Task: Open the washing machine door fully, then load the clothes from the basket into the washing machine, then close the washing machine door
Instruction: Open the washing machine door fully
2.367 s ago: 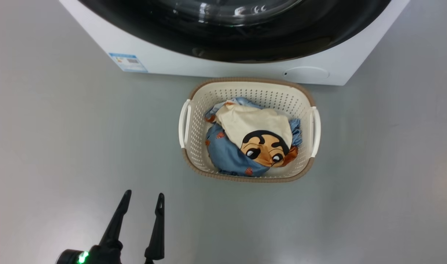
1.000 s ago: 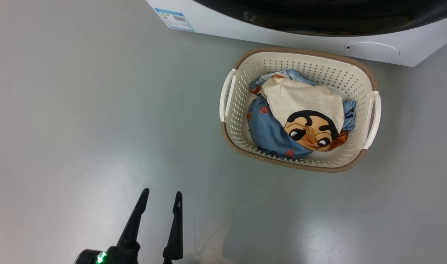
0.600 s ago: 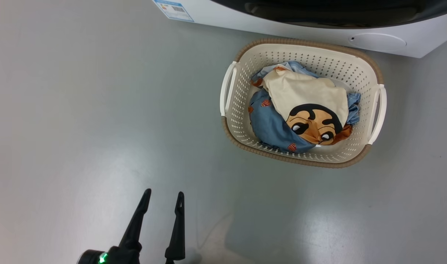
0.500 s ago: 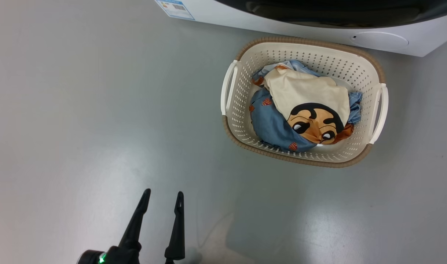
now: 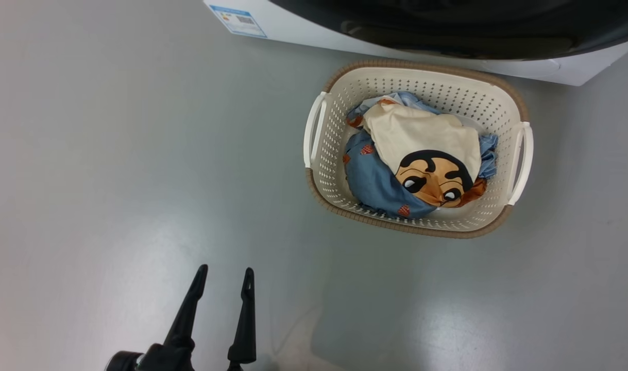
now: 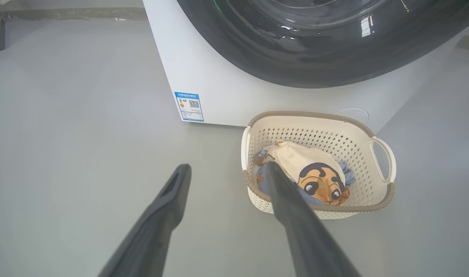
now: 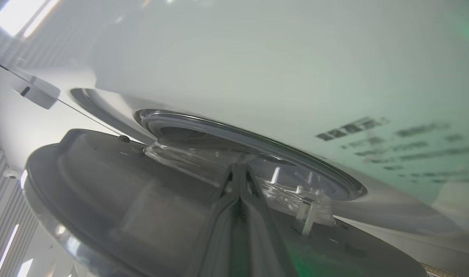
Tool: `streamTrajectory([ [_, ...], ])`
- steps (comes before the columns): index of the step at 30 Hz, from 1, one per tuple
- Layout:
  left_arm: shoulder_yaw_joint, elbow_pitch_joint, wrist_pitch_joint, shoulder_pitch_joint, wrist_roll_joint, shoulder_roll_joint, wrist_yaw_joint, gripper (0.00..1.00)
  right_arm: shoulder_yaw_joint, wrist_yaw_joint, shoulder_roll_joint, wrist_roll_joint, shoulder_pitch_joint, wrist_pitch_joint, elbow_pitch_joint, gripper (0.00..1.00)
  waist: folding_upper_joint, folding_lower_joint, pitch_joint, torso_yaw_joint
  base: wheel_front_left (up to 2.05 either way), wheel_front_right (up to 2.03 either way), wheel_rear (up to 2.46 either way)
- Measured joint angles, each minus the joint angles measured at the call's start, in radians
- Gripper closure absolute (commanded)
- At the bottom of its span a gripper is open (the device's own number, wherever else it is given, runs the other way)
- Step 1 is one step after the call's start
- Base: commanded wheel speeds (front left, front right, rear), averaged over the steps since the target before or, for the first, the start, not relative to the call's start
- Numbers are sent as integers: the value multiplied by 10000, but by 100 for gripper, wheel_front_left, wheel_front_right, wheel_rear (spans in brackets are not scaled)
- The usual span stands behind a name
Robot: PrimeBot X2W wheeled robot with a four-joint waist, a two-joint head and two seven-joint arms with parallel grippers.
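— Where was the left gripper (image 5: 225, 270)?
— Nearest, low over the bare floor (image 5: 113, 154). Its fingers were spread wide, held nothing and pointed toward the machine.
— And the clothes (image 5: 422, 139)?
— Piled in the basket (image 5: 422, 64), which sat just before the washing machine (image 5: 314, 31).
— The right gripper (image 7: 238, 169)?
— Fingers pressed together, tips at the inner side of the washing machine door (image 7: 103, 184), which stood ajar.

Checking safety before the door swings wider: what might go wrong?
The right gripper is shut, fingers seemingly just pressing the washing machine door from inside, near its glass bowl; they may slip off. The basket stands close before the washing machine, below the door; an arm might knock it.
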Motion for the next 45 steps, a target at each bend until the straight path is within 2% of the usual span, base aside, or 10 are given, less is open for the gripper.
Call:
streamTrajectory([
  [7, 94, 98, 0, -47, -13, 0, -12, 0, 376, 0, 337, 0, 98, 272, -311, 100, 0, 0, -116, -266, 0, 0, 0],
  [19, 479, 311, 2, -423, -192, 0, -102, 0, 706, 0, 1352, 102, 1281, 349, -786, 100, 0, 0, -705, -805, 0, 0, 0],
  [28, 1009, 587, 0, -433, -362, 2, -280, 0, 1227, 0, 2629, 232, 2781, 330, -970, 100, 0, 0, -1645, -1265, 0, 0, 0],
  [37, 1645, 744, 0, -158, -533, 4, -577, 0, 2322, 0, 3655, -52, 4465, 343, -1185, 100, 0, 0, -2775, -1760, 0, 0, 0],
  [45, 1950, 811, 0, 273, -646, 6, -823, 0, 3120, 0, 4192, -150, 5543, 67, -1574, 100, 0, 0, -3676, -2005, 0, 0, 0],
])
